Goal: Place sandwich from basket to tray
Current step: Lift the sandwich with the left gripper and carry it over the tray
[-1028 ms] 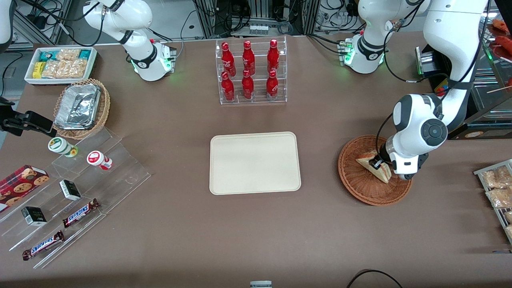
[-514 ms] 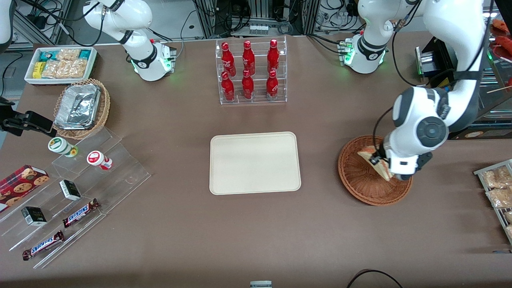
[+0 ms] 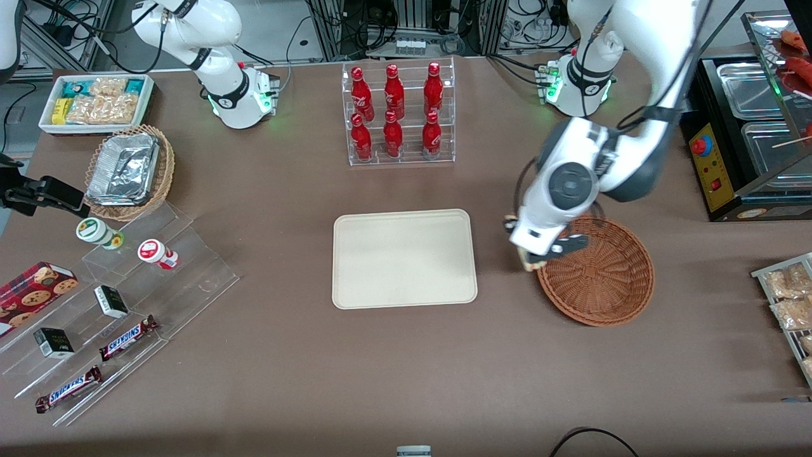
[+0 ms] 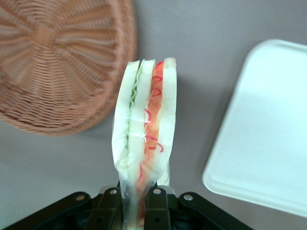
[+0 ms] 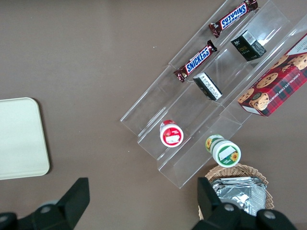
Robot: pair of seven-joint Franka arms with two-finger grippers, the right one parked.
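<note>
The small triangular white-bread sandwich (image 4: pixel 145 125) wears glossy clear film, pinched in the matt black plastic gripper (image 4: pixel 136 199) above the table. The round reddish-brown basket (image 3: pixel 596 271) is rough woven wicker; the cream rectangular tray (image 3: pixel 404 258) looks smooth and matt.

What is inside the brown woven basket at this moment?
Nothing shows inside the basket; only bare weave is seen, though the arm covers part of its rim. The sandwich is clamped in the gripper, above the table between basket and tray.

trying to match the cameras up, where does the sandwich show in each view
Front view: sandwich mostly hidden under the gripper, between basket and tray.
Left wrist view: sandwich clamped upright in the gripper.
Right wrist view: not in it.
Shared landmark: the tray.
</note>
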